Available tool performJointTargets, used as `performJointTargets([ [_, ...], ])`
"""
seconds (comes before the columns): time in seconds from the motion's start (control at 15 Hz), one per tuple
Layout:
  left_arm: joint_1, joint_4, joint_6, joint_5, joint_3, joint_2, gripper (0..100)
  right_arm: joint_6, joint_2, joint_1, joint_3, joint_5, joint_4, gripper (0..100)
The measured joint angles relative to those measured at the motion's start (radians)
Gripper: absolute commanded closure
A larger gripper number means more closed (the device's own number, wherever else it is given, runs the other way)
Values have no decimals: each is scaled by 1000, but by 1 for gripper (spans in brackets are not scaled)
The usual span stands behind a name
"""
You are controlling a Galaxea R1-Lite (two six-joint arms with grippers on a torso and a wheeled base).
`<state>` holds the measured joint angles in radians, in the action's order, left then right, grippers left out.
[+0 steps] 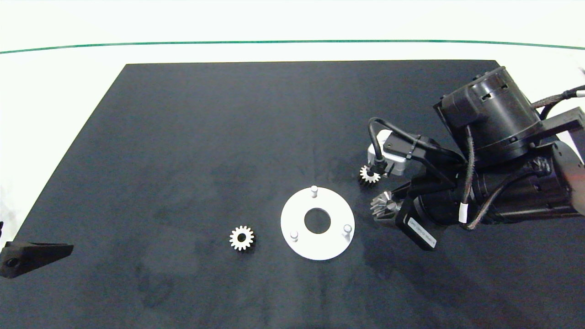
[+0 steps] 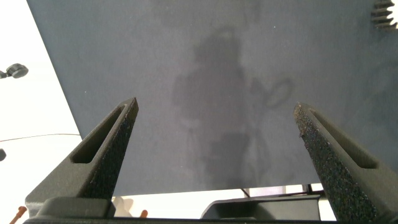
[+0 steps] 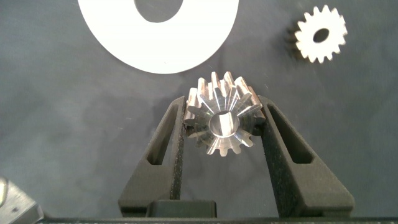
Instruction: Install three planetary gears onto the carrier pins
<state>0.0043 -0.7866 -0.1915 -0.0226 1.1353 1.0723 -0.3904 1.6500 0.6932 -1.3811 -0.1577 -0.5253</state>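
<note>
**Gear in right gripper beside carrier; all three pins still bare**

Left gripper [image 1: 27,257] sits parked at the lower left of the head view, fingers spread wide, nothing between them. Centre frame: white disc [image 1: 292,214] with three carrier pins [image 1: 313,190], all empty. One planetary gear [image 1: 241,238] lies flat just left of the disc. Right gripper [image 3: 221,121], just right of the disc, is clamped on a second gear [image 3: 219,118] across its toothed flanks. A third gear [image 1: 369,174] lies further up, beside the arm. Judgement: gears are rigid, smooth metal, small, likely slippery; grip across the teeth, leaving the bore clear.
</note>
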Motion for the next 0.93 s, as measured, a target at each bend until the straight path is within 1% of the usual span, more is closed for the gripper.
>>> performJointTargets([
  [0.07, 0, 1, 0, 0, 1, 0, 0, 0, 16, 8, -34, 0, -29, 81],
  [0.2, 1, 1, 0, 0, 1, -3, 0, 0, 51, 25, -80, -4, -62, 81],
  [0.33, 5, 1, 0, 0, 3, -6, 0, 1, 80, 43, -100, -4, -86, 81],
  [0.6, 5, 1, 0, 0, 4, -15, 0, 3, 122, 70, -109, -4, -85, 81],
  [0.93, 3, 1, -1, 0, 3, -20, 0, 9, 147, 82, -115, -4, -85, 81],
])
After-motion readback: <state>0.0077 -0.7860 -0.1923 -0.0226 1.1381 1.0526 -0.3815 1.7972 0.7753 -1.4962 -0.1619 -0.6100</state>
